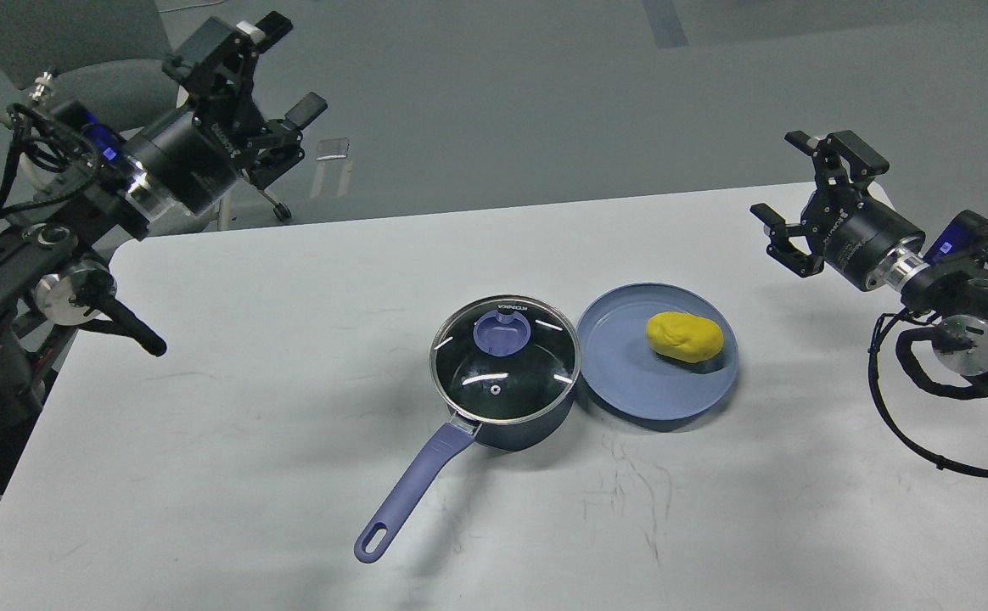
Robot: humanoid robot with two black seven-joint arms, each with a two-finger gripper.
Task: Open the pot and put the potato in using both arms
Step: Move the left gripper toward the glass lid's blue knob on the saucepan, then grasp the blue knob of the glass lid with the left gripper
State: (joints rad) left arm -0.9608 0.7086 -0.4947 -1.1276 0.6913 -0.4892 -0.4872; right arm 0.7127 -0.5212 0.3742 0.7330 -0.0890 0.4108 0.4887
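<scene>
A dark blue pot (507, 424) stands mid-table with its glass lid (504, 361) on, a purple knob (502, 331) on the lid and a purple handle (413, 479) pointing to the front left. A yellow potato (685, 336) lies on a blue plate (630, 386) right of the pot. My left gripper (269, 72) is open and empty, high beyond the table's back left corner. My right gripper (804, 182) is open and empty above the table's right edge, right of the plate.
A white table (248, 407) carries the pot and plate. A grey chair (103, 81) stands behind the table's left corner, mostly hidden by my left arm. Grey floor lies beyond the far edge.
</scene>
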